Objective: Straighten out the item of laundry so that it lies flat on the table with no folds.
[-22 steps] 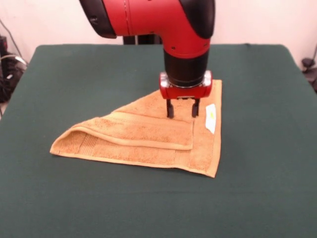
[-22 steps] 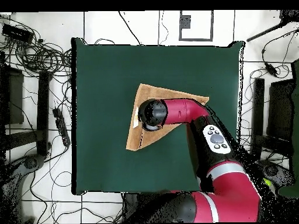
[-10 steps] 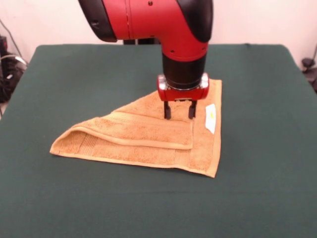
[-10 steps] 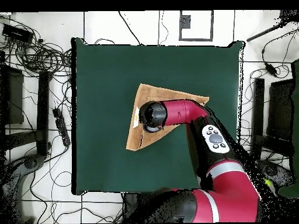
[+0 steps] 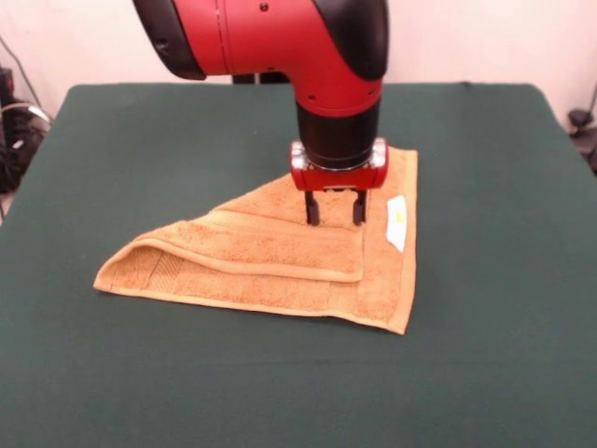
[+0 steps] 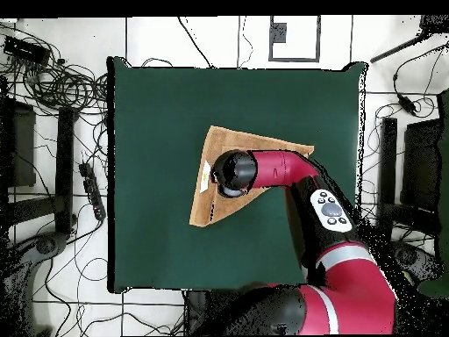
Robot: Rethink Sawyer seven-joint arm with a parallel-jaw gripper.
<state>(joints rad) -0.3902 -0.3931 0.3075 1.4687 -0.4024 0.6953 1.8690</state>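
The towel (image 5: 280, 257) lies near the middle of the table (image 5: 112, 392), folded into a rough triangle. At its left, the folded corner forms a rounded, doubled edge. A top flap covers the left and middle, and its free corner ends just left of the white label (image 5: 397, 222). The gripper (image 5: 333, 217) hangs over the upper part of that flap, jaws open with a clear gap, tips at or just above the cloth; contact cannot be confirmed.

The main risk, as I judge it, is where it stands: well in from the flap's free corner. Closing there may pinch both layers together, so a pull would drag the whole towel instead of opening the fold. A shallow pinch could slip off the terry. Towards the right, the single layer by the label could bunch if dragged.
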